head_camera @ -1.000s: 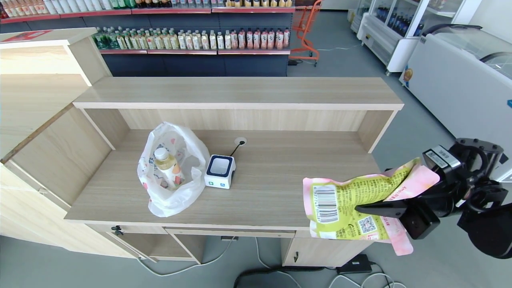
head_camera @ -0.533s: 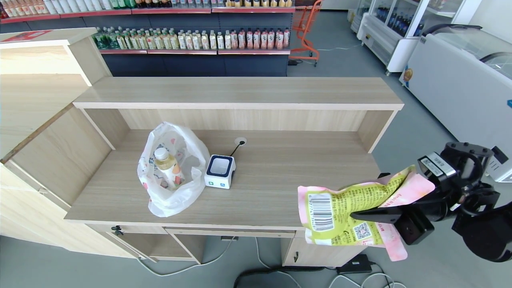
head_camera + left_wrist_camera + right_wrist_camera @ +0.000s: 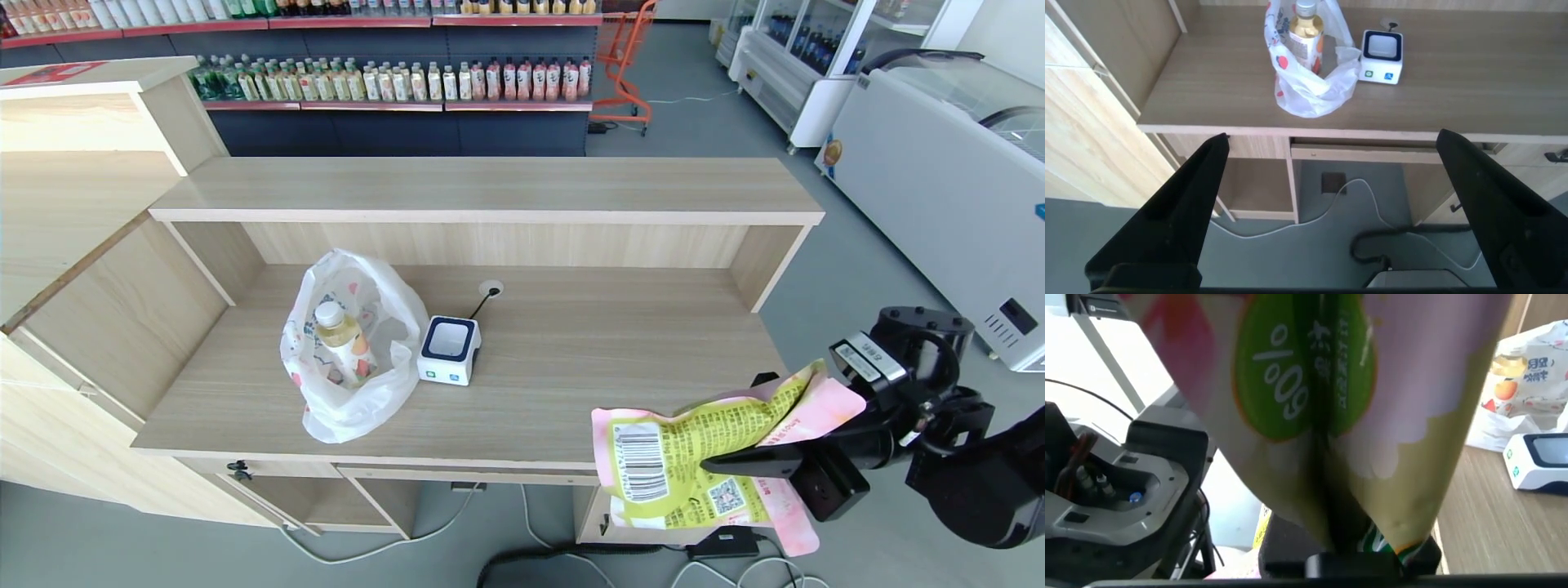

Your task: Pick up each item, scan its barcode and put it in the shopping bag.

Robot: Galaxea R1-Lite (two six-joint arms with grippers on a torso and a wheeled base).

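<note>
- Right gripper clamps a crumpled pink-and-green plastic snack pouch, barcode up, at the light wooden counter's near right corner.
- Left gripper hangs spread wide.

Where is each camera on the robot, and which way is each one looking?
Head view: on the robot's head, looking forward and down at the counter; the right claw holds a snack pouch near the counter's front right corner.
Left wrist view: on the left wrist, looking past the open left claw at the counter's front edge.
Right wrist view: on the right wrist, looking along the snack pouch clamped close in front.
Shared: the shopping bag and scanner appear in all three.
</note>
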